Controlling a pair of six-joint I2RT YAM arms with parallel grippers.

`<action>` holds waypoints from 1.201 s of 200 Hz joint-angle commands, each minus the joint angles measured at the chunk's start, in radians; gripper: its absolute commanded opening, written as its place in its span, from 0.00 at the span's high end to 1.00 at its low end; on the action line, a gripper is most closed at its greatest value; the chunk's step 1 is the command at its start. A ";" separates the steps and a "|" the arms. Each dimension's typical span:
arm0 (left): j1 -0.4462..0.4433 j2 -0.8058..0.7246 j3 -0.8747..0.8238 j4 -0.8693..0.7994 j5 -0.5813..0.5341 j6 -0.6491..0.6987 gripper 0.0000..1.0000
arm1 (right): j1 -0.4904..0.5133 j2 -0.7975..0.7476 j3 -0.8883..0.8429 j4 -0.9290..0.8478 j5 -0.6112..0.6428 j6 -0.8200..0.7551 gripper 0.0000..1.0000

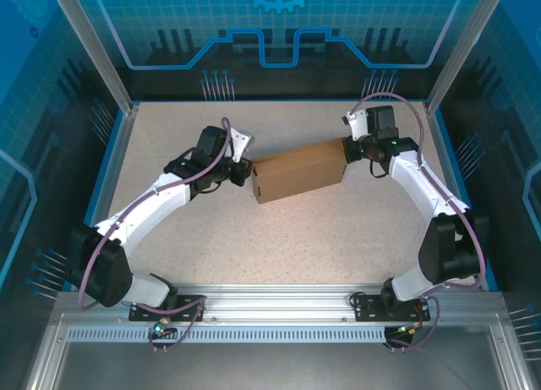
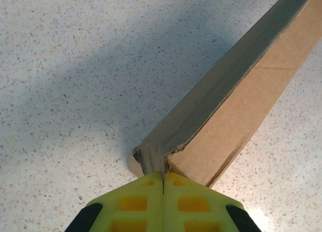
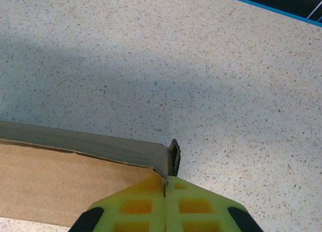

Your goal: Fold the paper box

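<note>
The paper box [image 1: 297, 171] is a long, deep brown cardboard shape lying aslant in the middle of the speckled table. My left gripper [image 1: 247, 172] is at its left end and my right gripper [image 1: 348, 146] at its right end. In the left wrist view the yellow jaws [image 2: 163, 175] are pressed together on a thin cardboard edge at the corner of the box [image 2: 241, 106]. In the right wrist view the yellow jaws [image 3: 165, 182] are likewise shut on the corner wall of the box [image 3: 65, 184], where a small folded tab [image 3: 174, 154] sticks up.
The tabletop [image 1: 279, 246] is bounded by blue-edged transparent walls [image 1: 114, 153] on the left, back and right. An aluminium rail [image 1: 279, 299] carrying both arm bases runs along the near edge. Open table lies in front of and behind the box.
</note>
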 commanded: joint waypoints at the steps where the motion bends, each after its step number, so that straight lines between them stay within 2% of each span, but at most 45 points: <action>1: -0.011 0.007 0.021 0.018 0.023 -0.160 0.95 | 0.024 -0.019 -0.018 -0.033 -0.009 0.016 0.93; 14: -0.011 0.011 0.017 0.042 0.040 -0.267 0.93 | 0.029 -0.020 -0.024 -0.030 -0.006 0.020 0.93; 40: -0.023 0.029 0.011 0.074 0.064 -0.414 0.97 | 0.041 -0.028 -0.041 -0.019 0.003 0.028 0.93; 93: -0.047 0.031 -0.026 0.138 0.029 -0.547 0.99 | 0.048 -0.031 -0.051 -0.013 0.008 0.028 0.94; 164: -0.057 0.036 -0.040 0.120 -0.016 -0.522 0.98 | 0.046 -0.036 -0.060 -0.011 0.021 0.026 0.94; 240: -0.057 0.026 -0.034 0.090 -0.053 -0.455 0.93 | 0.042 -0.045 -0.061 -0.020 0.032 0.020 0.93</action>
